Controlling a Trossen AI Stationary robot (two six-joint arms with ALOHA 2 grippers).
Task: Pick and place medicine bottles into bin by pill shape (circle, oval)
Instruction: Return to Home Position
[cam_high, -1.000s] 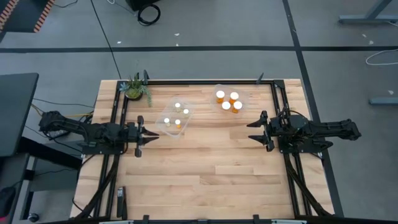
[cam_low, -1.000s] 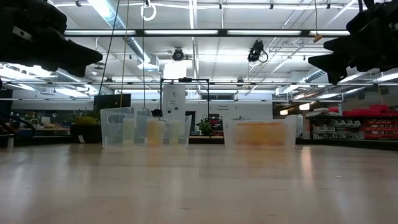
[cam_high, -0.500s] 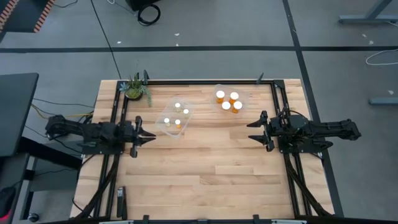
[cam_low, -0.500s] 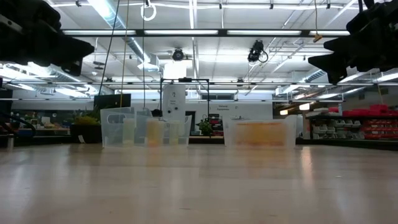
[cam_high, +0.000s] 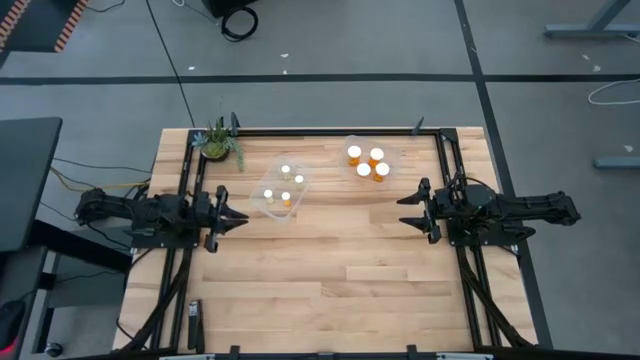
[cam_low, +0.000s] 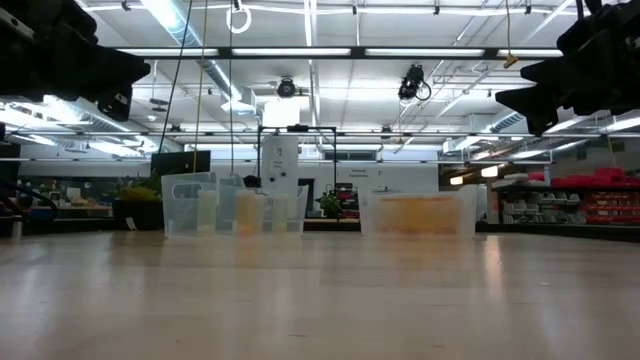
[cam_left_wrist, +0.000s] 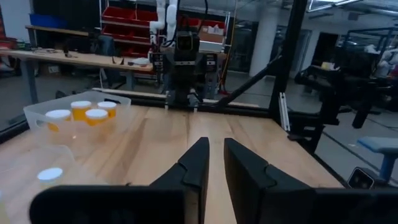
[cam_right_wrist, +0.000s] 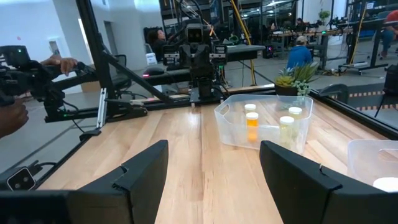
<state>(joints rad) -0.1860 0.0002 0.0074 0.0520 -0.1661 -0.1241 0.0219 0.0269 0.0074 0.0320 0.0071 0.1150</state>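
Hovering empty: left gripper (cam_high: 243, 216) nearly pinched together, right gripper (cam_high: 403, 211) spread wide. All bottles (cam_high: 286, 184) sit in two bins (cam_high: 262, 200) just ahead of them; can't make out any pills.

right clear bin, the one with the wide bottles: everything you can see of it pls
The right bin is a clear, thin-walled plastic tub with an open top, rounded corners and a lipped rim. It sits upright on the wooden table, toward the back edge. It is to the right of the other clear bin and apart from it. Four orange bottles with white caps stand upright inside, clustered together. No lid shows, and nothing else touches it.
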